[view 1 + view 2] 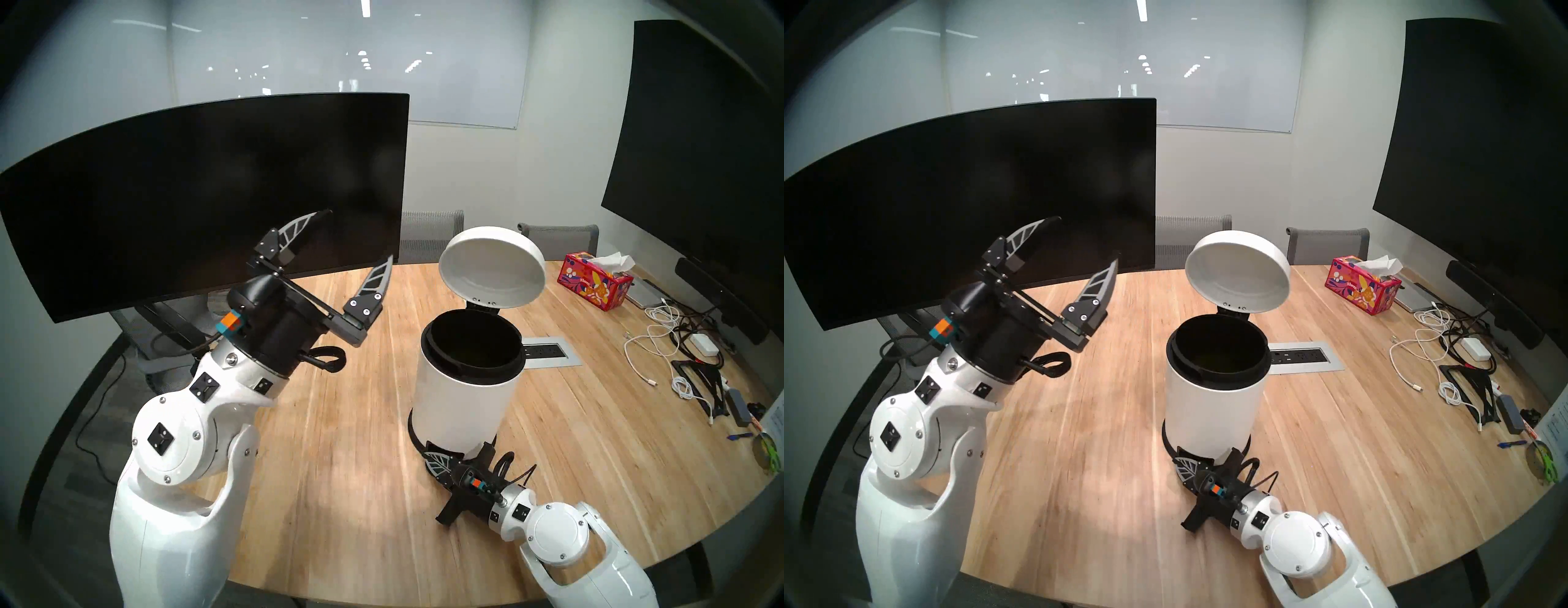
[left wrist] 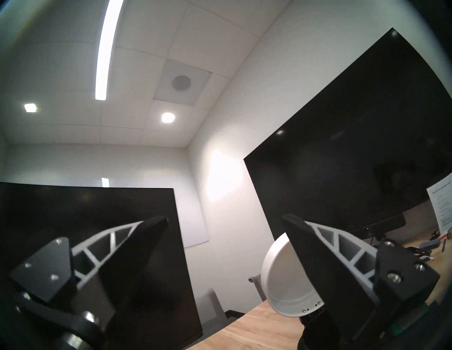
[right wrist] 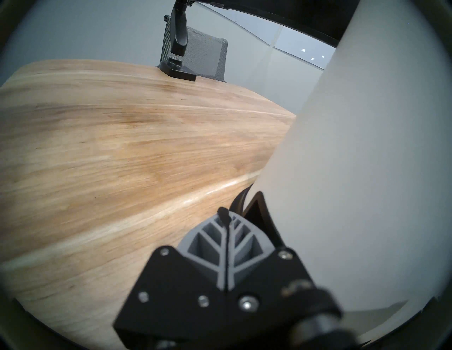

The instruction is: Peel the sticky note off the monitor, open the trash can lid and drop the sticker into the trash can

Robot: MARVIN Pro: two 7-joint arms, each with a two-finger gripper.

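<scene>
The left arm (image 1: pixel 178 488) fills the head view's 8 o'clock, closest to the lens. Its left gripper (image 1: pixel 360 237) points up at the monitor (image 1: pixel 203 199), fingers spread wide with nothing between them. Next in size, the wooden table (image 1: pixel 339 446). The monitor spans 9 to 12 o'clock, its screen bare. The trash can (image 1: pixel 462 399) stands at centre, and the trash can lid (image 1: pixel 492 267) is tipped up at its 12 o'clock. The right gripper (image 1: pixel 441 463), fingers pressed together, rests on the pedal at the can's 6 o'clock. A faint yellow-green patch inside the liner may be the sticker (image 1: pixel 1212 361); I cannot tell.
</scene>
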